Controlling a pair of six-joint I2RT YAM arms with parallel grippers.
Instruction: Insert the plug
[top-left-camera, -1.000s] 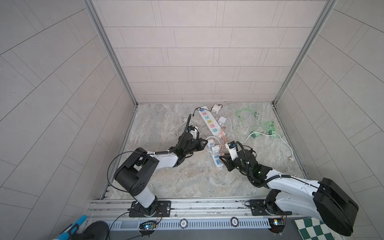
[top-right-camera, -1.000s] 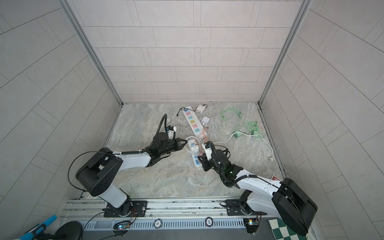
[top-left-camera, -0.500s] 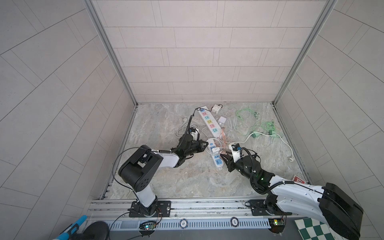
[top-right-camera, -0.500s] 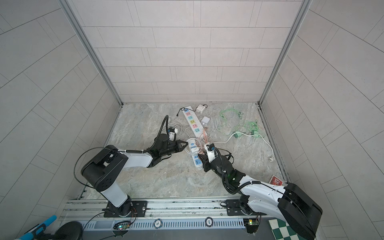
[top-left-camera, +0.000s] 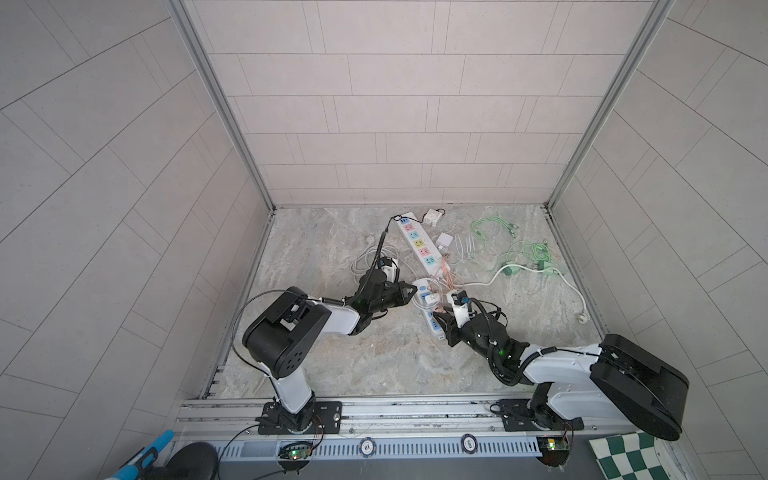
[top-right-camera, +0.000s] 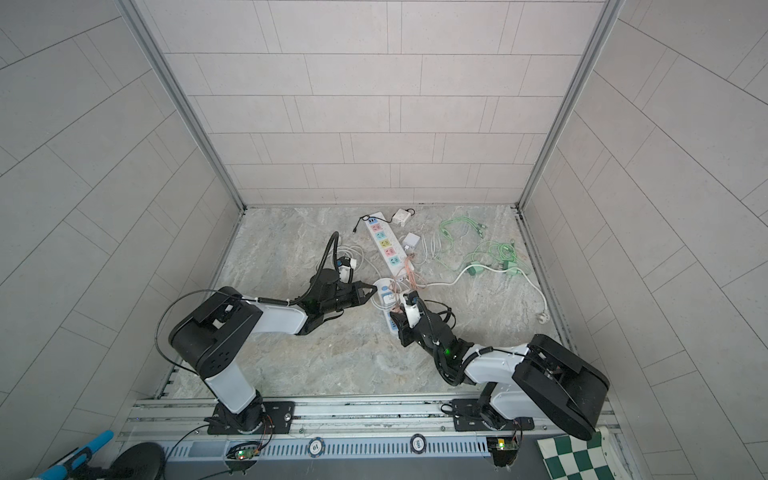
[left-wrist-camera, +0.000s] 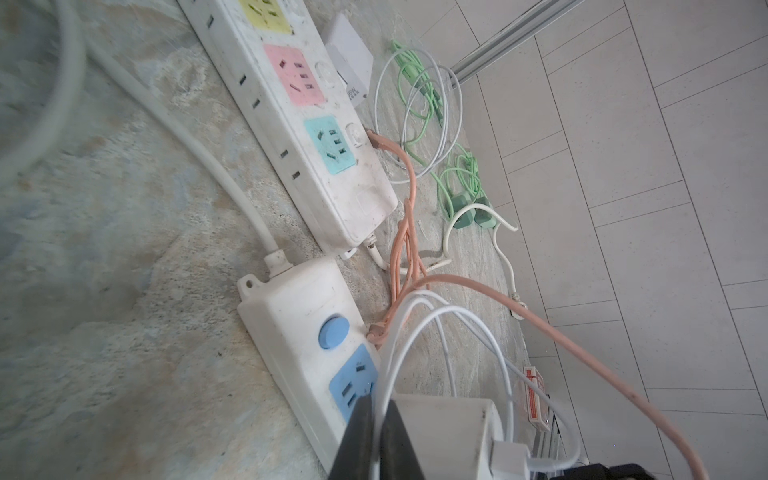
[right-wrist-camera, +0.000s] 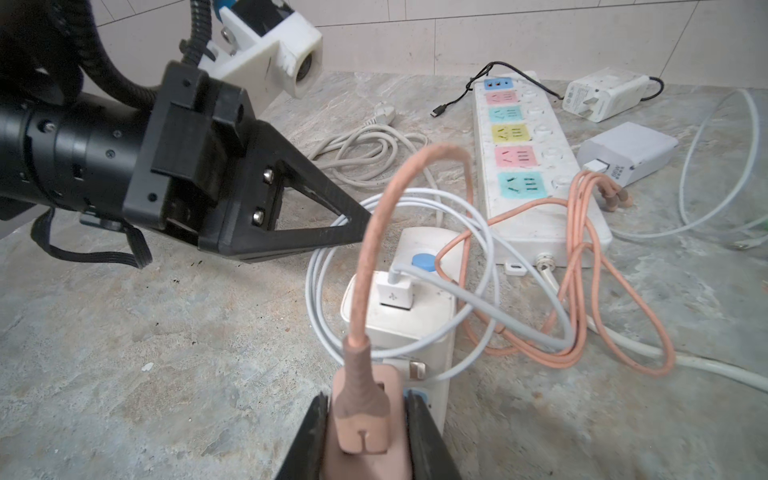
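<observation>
The pink plug (right-wrist-camera: 362, 419) is clamped in my right gripper (right-wrist-camera: 365, 401), over the near end of the blue-socket strip (right-wrist-camera: 417, 243) and just in front of the white charger (right-wrist-camera: 399, 320) already seated there. The strip's long axis runs straight away from that gripper, so I judge a short downward push is what's left. My left gripper (right-wrist-camera: 359, 232) is closed on the white cable, beside the strip's far end among the white cable (right-wrist-camera: 320, 266) loops. The prongs are hidden, and only a sliver of the free socket (right-wrist-camera: 419, 395) shows.

There are two power strips (right-wrist-camera: 528, 137), three white chargers (right-wrist-camera: 602, 93) and one pink plug (right-wrist-camera: 361, 415).
</observation>
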